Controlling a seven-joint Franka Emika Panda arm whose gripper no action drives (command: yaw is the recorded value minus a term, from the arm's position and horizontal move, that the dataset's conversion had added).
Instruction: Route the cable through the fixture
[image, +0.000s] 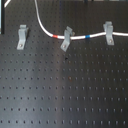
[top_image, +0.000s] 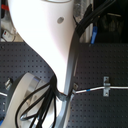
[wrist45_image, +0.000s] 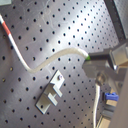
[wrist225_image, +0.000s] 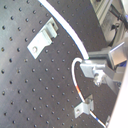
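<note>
A black perforated breadboard table (image: 65, 95) fills both exterior views, unevenly lit, with what may be cluttered shelving (top_image: 107, 25), too blurred to tell, behind its far edge.

My arm (top_image: 50, 45) fills the second exterior view, its white link sweeping down over the board. In the first wrist view my gripper (wrist45_image: 95, 62) has its fingers (wrist45_image: 100, 57) closed.
</note>
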